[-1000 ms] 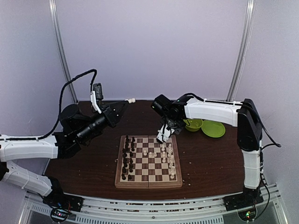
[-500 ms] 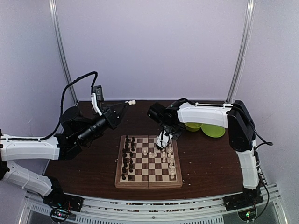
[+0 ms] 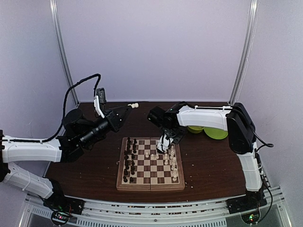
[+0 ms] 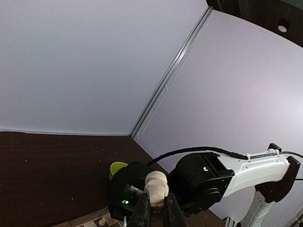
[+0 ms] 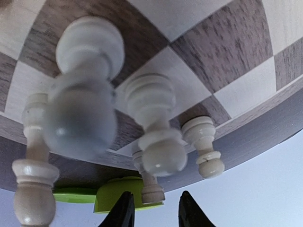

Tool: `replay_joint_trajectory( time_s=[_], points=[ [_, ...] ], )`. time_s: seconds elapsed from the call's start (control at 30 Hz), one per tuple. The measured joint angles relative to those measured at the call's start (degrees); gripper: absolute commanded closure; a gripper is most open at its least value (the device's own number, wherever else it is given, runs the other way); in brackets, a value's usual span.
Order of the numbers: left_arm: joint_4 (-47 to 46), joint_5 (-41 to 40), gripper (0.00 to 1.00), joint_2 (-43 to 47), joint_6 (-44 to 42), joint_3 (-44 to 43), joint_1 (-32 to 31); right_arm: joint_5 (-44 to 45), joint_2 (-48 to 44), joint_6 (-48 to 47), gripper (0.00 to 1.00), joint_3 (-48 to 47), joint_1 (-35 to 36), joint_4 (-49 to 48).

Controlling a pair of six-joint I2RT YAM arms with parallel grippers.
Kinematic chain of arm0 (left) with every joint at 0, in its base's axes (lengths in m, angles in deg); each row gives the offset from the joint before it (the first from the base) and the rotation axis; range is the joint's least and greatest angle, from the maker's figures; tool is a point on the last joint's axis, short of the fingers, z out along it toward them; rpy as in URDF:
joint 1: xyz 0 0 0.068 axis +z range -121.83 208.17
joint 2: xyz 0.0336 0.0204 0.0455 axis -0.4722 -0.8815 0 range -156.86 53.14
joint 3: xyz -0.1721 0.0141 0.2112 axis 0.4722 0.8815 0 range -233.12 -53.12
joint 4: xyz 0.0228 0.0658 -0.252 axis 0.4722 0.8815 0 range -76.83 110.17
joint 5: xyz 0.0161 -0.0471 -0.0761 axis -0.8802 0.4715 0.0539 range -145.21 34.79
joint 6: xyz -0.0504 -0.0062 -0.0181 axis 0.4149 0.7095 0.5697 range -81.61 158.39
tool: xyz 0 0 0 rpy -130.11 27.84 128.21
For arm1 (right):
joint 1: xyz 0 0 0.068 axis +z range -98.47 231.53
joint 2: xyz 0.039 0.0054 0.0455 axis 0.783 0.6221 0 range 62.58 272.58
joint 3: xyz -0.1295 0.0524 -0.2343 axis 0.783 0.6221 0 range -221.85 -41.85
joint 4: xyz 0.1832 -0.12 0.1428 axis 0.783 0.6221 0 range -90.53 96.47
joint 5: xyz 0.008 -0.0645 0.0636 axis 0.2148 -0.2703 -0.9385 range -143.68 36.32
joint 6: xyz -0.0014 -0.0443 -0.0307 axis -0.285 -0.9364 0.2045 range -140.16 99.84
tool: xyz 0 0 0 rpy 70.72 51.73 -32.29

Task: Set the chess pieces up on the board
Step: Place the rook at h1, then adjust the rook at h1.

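Reaching further left than a second ago, the right arm [image 3: 208,116] has brought its tip lower over the far right part of the board, and its fingers have spread, while the left arm [image 3: 33,149] has hardly shifted. At the far left of the scene, the left arm stretches from the near left edge up over the dark wooden bench [image 3: 213,165]. The left end effector [image 3: 131,106] is raised above the bench's far side, well clear of the board, with its fingers clamped together on a single cream piece [image 4: 156,185]. The wrist view shows the piece's rounded top poking out past the fingertips. Nearer and to the right lies the board [image 3: 150,187], flat on the bench in front of the arms. Dark pieces [image 3: 129,161] stand in two columns along its left side. A couple of stray cream ones [image 3: 147,154] sit near the middle. More cream pieces [image 3: 173,163] stand in columns along its right side. The right end effector [image 3: 163,145] hangs just above the far end of those cream columns. Its two black fingers [image 5: 124,210] are apart, and nothing is gripped between them. Its wrist view is filled with blurred cream pieces on checkered squares. Behind the right arm, a green bowl [image 3: 195,128] and a green plate [image 3: 217,132] sit on the far right of the bench.
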Motion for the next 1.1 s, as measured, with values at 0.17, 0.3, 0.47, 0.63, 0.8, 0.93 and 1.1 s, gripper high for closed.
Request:
replay_joint_trajectory(
  time_s=[0.17, 0.3, 0.47, 0.63, 0.8, 0.93, 1.1],
  points=[
    [0.0, 0.28, 1.0, -0.37, 0.26, 0.0, 0.0, -0.2, -0.2, 0.07, 0.65, -0.17, 0.07, 0.22],
    [0.04, 0.31, 1.0, -0.37, 0.26, 0.0, 0.0, -2.23, -2.47, 0.81, 0.62, -0.17, -0.04, 1.68],
    [0.42, 0.42, 1.0, -0.46, 0.15, -0.26, 0.0, -7.15, -10.25, 3.52, 0.62, -0.2, -0.83, 2.99],
    [2.05, 0.46, 1.0, -0.55, -0.63, -1.57, 0.0, -17.07, -16.94, 11.02, 0.62, -1.55, -3.1, 4.39],
    [6.82, 0.31, 1.0, -0.5, -3.74, -2.84, 0.0, -35.04, -18.67, 26.84, 0.63, -1.55, -9.33, 3.52],
    [11.37, 0.39, 1.0, -1.07, -6.4, -3.76, 0.0, -49.11, -18.99, 43.56, 0.65, 4.87, -14.97, -3.69],
    [15.65, 1.14, 1.0, -3.02, -7.39, -4.0, 0.0, -59.01, -18.49, 59.95, 0.65, 12.94, -19.54, -11.8]
  ],
)
